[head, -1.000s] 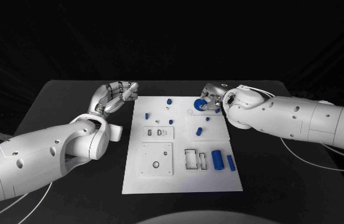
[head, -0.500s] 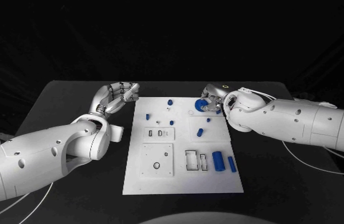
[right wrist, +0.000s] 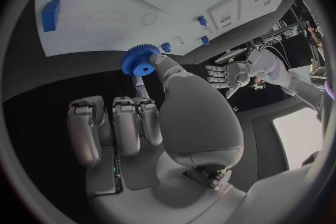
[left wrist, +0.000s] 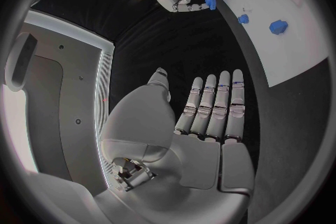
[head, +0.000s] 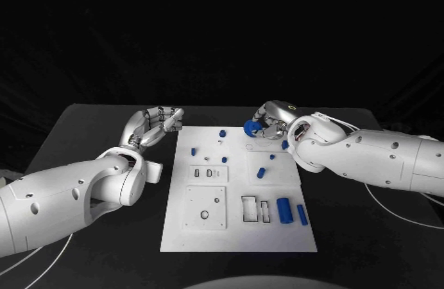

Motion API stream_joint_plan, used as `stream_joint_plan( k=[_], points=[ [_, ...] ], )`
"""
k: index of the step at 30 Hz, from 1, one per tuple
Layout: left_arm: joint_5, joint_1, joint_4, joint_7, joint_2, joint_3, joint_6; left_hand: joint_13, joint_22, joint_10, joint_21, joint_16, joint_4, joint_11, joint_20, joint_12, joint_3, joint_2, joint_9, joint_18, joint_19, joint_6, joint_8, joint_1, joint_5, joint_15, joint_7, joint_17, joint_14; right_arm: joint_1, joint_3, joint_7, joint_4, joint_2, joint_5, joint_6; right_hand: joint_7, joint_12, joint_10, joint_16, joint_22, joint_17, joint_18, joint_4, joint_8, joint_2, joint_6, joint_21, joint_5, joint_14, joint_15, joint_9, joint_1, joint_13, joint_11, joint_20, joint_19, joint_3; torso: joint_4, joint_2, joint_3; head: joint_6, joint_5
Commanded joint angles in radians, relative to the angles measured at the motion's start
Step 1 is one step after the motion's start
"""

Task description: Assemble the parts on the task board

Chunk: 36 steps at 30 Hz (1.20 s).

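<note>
One blue gear (head: 251, 128) is being pinched by the right hand (head: 268, 126) just above the far right corner of the white board (head: 237, 231). The left hand (head: 154, 126) is hovering beside the board's far left edge, holding nothing, fingers partly curled. Several small blue parts (head: 261, 171) are lying on the board.

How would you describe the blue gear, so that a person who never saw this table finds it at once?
Start at the white board in the middle of the black table and go to its far right corner. There the right hand pinches the blue gear just above the board. It alone is a toothed disc with a centre hole; the other blue parts are pegs and blocks on the board.
</note>
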Motion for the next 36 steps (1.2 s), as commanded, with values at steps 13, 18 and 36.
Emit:
stream_joint_plan(
  k=[13, 18, 36],
  points=[
    [-0.005, 0.0, -0.001, 0.009, 0.003, 0.001, 0.007, 0.0, -0.001, 0.003, -0.007, 0.001, 0.001, 0.005, 0.001, -0.005, -0.005, 0.012, 0.001, 0.011, -0.01, 0.007, -0.005, 0.003, 0.007, 0.001, 0.033, 0.002, -0.01, 0.003, 0.002, 0.069, 0.006, 0.082, 0.021, -0.019, -0.035, 0.003, 0.105, 0.004, 0.263, 0.263, -0.014, -0.002, 0.033, 0.002, 0.056, 0.004, 0.003, 0.104, -0.007, 0.047, -0.007, 0.263, -0.007, -0.01, 0.105, 0.007, 0.0013, 0.0, -0.0021, 0.0, 0.023],
    [-0.005, 0.0, 0.001, 0.009, 0.002, 0.001, 0.007, 0.0, -0.001, 0.003, -0.007, 0.001, 0.001, 0.005, 0.001, -0.005, -0.006, 0.012, 0.001, 0.011, -0.01, 0.007, -0.005, 0.003, 0.007, 0.001, 0.033, 0.002, -0.01, 0.0, 0.002, 0.071, -0.012, 0.116, 0.02, 0.004, -0.034, 0.003, 0.105, 0.004, 0.263, 0.263, -0.014, -0.003, 0.031, 0.002, 0.055, 0.004, 0.002, 0.104, -0.007, 0.047, -0.008, 0.263, -0.006, -0.01, 0.105, 0.007, 0.002, 0.001, -0.0018, 0.0, 0.027],
    [-0.005, 0.001, 0.008, 0.008, -0.004, 0.001, 0.004, 0.0, -0.001, 0.003, -0.007, 0.001, 0.001, 0.005, 0.001, -0.005, -0.006, 0.012, 0.001, 0.011, -0.01, 0.007, -0.005, 0.003, 0.007, 0.001, 0.033, 0.002, -0.01, -0.03, 0.002, 0.051, -0.086, 0.189, -0.002, 0.089, -0.031, 0.003, 0.105, 0.004, 0.263, 0.263, -0.014, -0.005, 0.023, 0.003, 0.051, 0.004, -0.014, 0.104, -0.005, 0.046, -0.014, 0.263, -0.003, -0.009, 0.105, 0.011, 0.0, 0.0, -0.0006, -0.011, 0.032]
  ],
)
